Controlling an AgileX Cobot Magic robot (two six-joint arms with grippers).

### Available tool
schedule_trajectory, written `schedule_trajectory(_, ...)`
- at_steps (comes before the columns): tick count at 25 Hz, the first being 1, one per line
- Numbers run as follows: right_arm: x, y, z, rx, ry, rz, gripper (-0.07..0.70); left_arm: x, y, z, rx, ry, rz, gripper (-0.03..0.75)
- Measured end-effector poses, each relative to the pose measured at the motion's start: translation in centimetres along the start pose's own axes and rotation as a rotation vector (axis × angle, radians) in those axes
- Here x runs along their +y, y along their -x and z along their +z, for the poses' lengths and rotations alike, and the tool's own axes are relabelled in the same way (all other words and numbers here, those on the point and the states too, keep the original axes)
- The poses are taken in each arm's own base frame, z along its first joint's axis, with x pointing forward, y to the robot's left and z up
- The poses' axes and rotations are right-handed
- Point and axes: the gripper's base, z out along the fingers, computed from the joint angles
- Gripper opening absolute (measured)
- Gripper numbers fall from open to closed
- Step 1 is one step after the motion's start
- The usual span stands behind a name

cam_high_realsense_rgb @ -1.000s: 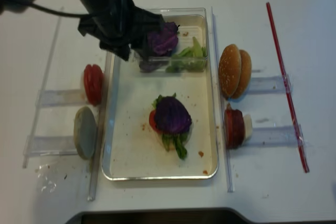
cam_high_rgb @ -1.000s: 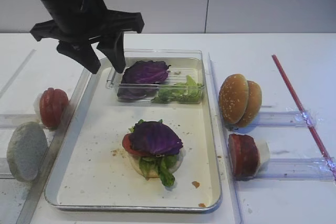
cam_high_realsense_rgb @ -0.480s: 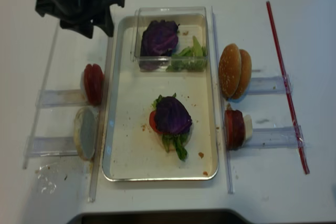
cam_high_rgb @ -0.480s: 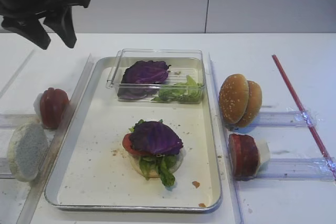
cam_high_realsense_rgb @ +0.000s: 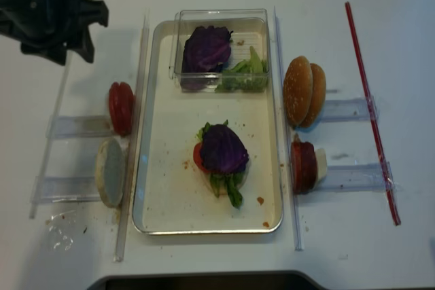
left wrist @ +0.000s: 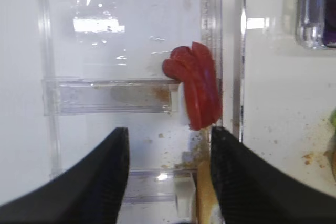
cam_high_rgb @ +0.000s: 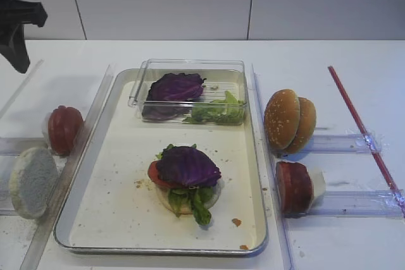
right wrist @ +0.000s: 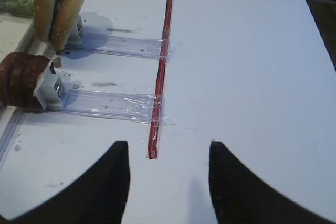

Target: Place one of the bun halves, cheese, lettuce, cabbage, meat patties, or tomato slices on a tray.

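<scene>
- Two cabbage leaves show in the first high view: one (cam_high_rgb: 187, 165) tops a stack in the middle of the tray (cam_high_rgb: 120, 207), over tomato, lettuce (cam_high_rgb: 197, 205) and a pale bun half; the other (cam_high_rgb: 175, 86) lies in a clear box (cam_high_rgb: 190, 67) at the tray's far end, beside more green leaves. Left of the tray stand tomato slices (cam_high_rgb: 64, 129) and a pale bun (cam_high_rgb: 31, 182); to the right, sesame buns (cam_high_rgb: 288, 121) and meat patties (cam_high_rgb: 292, 186), all on clear racks. The left gripper (cam_high_rgb: 16, 26) hangs at the far left edge, only partly in view.
- Right wrist view: the right gripper (right wrist: 165, 182) has its fingers spread, nothing between them, over bare table near a red strip (right wrist: 161, 72). Buns (right wrist: 59, 10) and patties (right wrist: 21, 80) sit at the left.
- Left wrist view: the left gripper (left wrist: 167, 174) has its fingers spread and empty, above the tomato slices (left wrist: 195, 84) standing at a rack's end.
- Second high view: the left gripper (cam_high_realsense_rgb: 58, 28) hovers above the table, left of the tray (cam_high_realsense_rgb: 160, 219) and beyond the tomatoes (cam_high_realsense_rgb: 121, 107). The stack's cabbage (cam_high_realsense_rgb: 222, 149) rests mid-tray.
</scene>
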Motion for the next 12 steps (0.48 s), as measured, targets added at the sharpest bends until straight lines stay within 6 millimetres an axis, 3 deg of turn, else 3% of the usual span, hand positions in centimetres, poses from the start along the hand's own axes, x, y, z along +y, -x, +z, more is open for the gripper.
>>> schedule_trajectory(7, 0.0, 0.0, 0.0, 0.000, 0.000, 0.000, 0.382, 1.6, -1.2, -2.2, -0.054, 0.016, 0.004, 0.340)
schedule_trajectory(12, 0.0, 0.0, 0.0, -0.002, 0.000, 0.000, 0.382, 1.8, -3.7, -3.8, -0.089, 0.014, 0.028, 0.340)
